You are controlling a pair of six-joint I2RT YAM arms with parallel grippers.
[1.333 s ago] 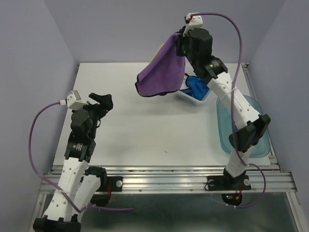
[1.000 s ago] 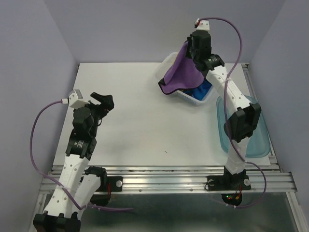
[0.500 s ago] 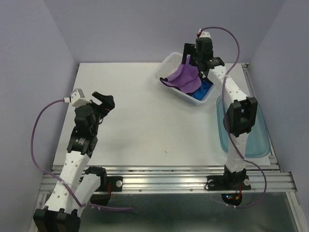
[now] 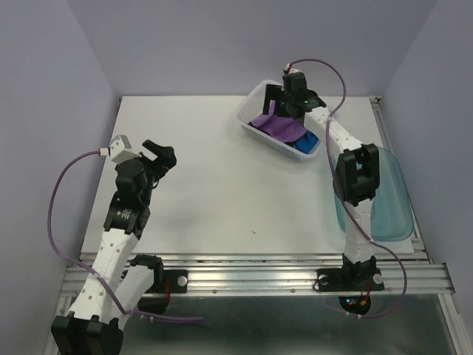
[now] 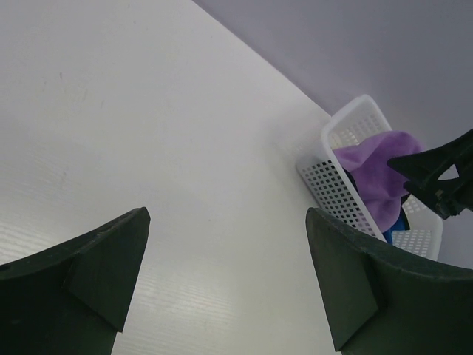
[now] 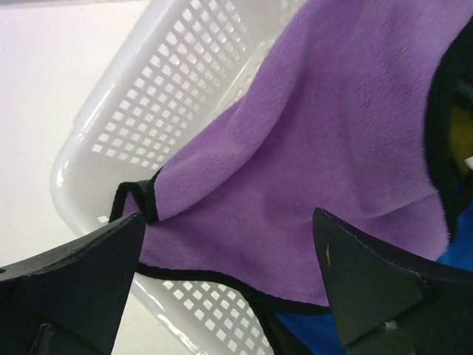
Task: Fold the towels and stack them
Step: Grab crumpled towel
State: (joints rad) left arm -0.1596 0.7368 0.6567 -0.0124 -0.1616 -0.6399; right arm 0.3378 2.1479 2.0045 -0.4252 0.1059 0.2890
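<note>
Fetching step: purple towel [image 6: 325, 170] lies in the basket [image 6: 185, 81] between the spread right jaws; left jaws spread, idle. Next, probably: pinch its hem, lift out.

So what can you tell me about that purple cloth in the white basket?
It's a soft, fleecy purple towel with black edging, lying crumpled and unfolded in the white perforated basket at the far side of the table. One hemmed corner lies against the basket's wall. It rests partly on a bright blue towel. The right end effector hangs open above it, not gripping it.
</note>
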